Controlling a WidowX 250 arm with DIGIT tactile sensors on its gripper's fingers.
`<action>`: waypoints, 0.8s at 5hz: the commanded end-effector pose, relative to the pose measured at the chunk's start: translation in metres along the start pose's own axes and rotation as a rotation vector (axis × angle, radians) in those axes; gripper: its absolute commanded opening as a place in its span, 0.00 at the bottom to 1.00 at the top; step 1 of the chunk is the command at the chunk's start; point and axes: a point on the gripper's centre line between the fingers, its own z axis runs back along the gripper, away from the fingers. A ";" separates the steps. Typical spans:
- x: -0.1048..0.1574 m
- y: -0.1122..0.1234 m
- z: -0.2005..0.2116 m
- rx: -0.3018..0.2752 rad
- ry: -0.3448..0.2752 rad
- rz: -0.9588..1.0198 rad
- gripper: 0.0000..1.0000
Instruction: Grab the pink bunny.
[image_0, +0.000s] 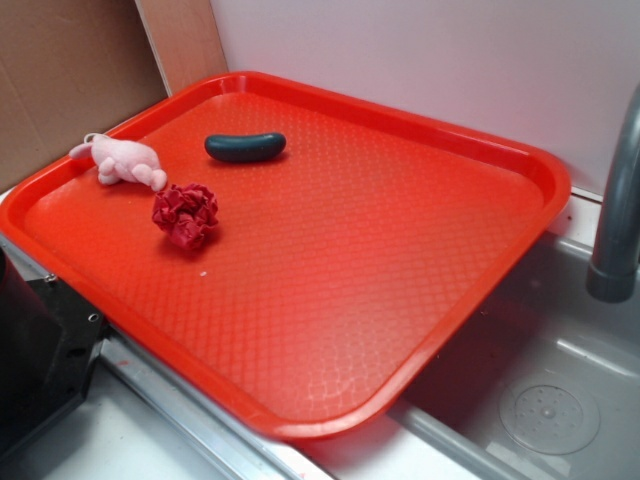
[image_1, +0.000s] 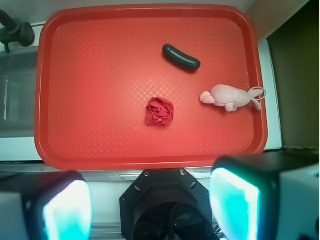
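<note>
Presently the pink bunny (image_1: 229, 97) lies against one rim of the red tray (image_1: 100, 145), near a corner. Dark green sausage (image_1: 181, 57) and red wad (image_1: 159, 111) lie nearby (neither touching it). Remaining tray surface is bare. Hand (image_1: 150, 205) gapes wide, holding nothing, off the tray.

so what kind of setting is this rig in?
Looks like a mock kitchen sink station, probably a lab setup. A red tray sits partly over a grey sink basin with a drain, and a grey faucet rises at the right. On the tray: the pink bunny.
</note>
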 end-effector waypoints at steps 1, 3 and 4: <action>0.000 0.000 0.000 0.000 0.000 0.000 1.00; 0.025 0.024 -0.013 0.039 -0.084 0.394 1.00; 0.037 0.049 -0.031 0.006 -0.078 0.652 1.00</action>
